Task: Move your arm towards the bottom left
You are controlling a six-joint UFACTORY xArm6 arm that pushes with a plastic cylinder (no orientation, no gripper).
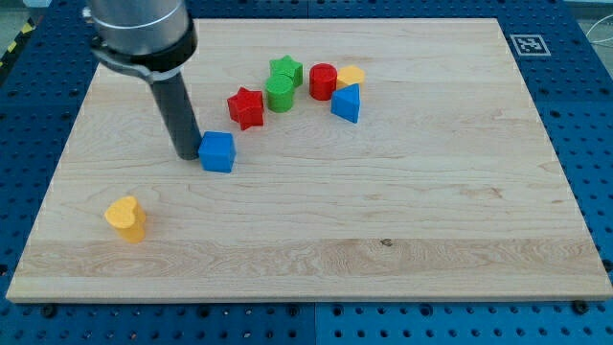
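Note:
My dark rod comes down from the view's top left, and my tip [186,154] rests on the wooden board [383,230], touching or nearly touching the left side of a blue cube [218,151]. A yellow heart-shaped block [126,217] lies toward the view's bottom left, well below and left of my tip. A red star block [247,107] sits up and right of the blue cube.
A cluster stands at the view's top centre: a green star [285,69], a green cylinder [280,93], a red cylinder [323,81], a yellow block [351,76] and a blue triangular block [347,103]. A fiducial tag [526,43] marks the board's top right corner.

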